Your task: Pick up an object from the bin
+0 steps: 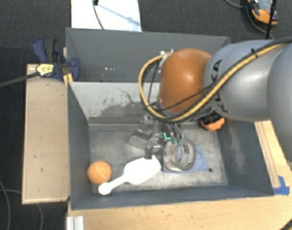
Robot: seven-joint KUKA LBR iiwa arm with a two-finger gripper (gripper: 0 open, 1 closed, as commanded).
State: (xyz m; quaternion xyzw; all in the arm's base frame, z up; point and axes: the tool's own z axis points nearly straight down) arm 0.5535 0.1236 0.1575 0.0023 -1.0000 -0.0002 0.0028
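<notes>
Gripper (158, 146) hung low in bin (80, 143), whether open or closed I couldn't tell, beside white scoop (139, 170): likely light, stiff, slick plastic, best pinched across its narrow handle.

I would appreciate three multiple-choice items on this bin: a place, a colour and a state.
1. The orange ball lies in which part of the bin? A) lower-left corner B) upper-right corner C) centre
2. The long-handled scoop is: A) green B) white C) black
3. The scoop: A) stands upright B) hangs over the rim C) lies flat on the floor
Answers: 1 A, it sits by the left wall; 2 B, it is white end to end; 3 C, its whole length rests on the floor beside the ball.
</notes>
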